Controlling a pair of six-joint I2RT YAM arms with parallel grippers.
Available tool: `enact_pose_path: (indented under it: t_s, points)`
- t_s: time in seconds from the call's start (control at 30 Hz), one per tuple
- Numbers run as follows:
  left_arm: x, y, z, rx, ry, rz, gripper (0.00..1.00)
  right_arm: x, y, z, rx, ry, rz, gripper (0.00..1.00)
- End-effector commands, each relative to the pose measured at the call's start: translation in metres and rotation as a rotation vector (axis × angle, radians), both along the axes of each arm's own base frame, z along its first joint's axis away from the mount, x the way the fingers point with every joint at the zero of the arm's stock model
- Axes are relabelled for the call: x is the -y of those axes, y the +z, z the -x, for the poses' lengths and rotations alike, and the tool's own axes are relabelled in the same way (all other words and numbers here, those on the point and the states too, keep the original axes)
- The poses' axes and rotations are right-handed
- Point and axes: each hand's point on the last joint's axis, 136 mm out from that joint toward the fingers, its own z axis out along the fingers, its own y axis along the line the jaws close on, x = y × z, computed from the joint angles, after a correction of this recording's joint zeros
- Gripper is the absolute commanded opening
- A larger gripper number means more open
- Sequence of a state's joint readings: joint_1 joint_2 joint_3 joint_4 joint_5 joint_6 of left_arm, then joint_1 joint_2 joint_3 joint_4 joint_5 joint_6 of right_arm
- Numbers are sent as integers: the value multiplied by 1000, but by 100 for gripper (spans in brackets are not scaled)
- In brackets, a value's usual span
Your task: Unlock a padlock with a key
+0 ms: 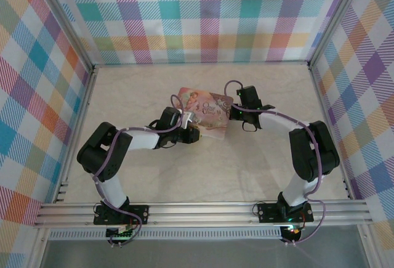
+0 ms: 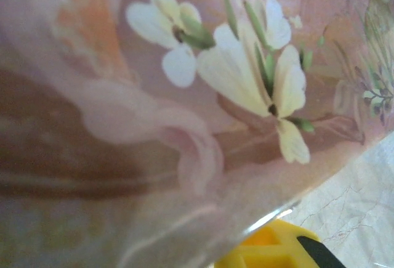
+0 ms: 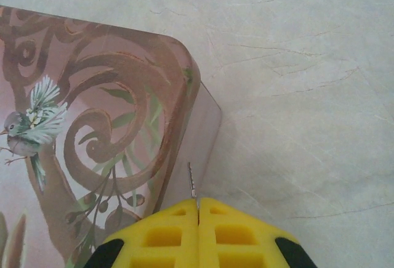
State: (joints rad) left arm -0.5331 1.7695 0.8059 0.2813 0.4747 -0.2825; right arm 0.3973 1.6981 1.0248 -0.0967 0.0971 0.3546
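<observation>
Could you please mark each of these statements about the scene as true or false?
1. The pink box lies on the table. True.
2. The right gripper is spread wide open. False: its yellow fingers are pressed together, with a thin metal sliver sticking out between them.
3. A bird is painted on the box. True.
4. The flowers painted on the box are red. False: they are white and cream.
5. The table has a plaid pattern. False: it is pale and marbled; the walls are plaid.
</observation>
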Motion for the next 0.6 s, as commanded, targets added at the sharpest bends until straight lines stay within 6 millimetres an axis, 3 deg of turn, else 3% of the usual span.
enact_pose_path:
  t_s: [0.0, 0.3, 0.57]
  points:
    - [-20, -17, 9, -54, 37, -77, 19, -5, 3, -4, 6, 13, 0, 0]
    - [-25, -15, 8, -35, 59, -90, 20, -7, 3, -11, 14, 13, 6, 0]
    - [-17, -14, 2, -16, 102, 13, 32, -15, 4, -16, 8, 19, -28, 0]
